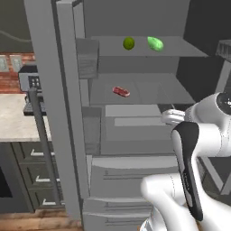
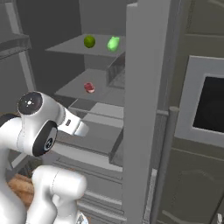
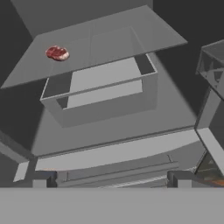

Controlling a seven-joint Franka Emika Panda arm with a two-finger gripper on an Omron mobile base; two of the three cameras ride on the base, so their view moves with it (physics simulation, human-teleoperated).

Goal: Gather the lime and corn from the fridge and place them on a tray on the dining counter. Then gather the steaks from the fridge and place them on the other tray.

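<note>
fridge [image 1: 58, 113] doors open, shelves in view. lime [image 1: 129, 43] on top shelf [image 1: 180, 48], just left of a lighter green oblong item [image 1: 155, 43], apart from it. one steak [image 1: 121, 91] flat on middle shelf [image 3: 109, 43], below and left of the lime; clear bin [image 3: 105, 94] under that shelf. gripper [image 3: 112, 181] low in front of the bin, fingertips [image 3: 43, 179] spread wide, nothing between them. no readable writing or labels anywhere.
</note>
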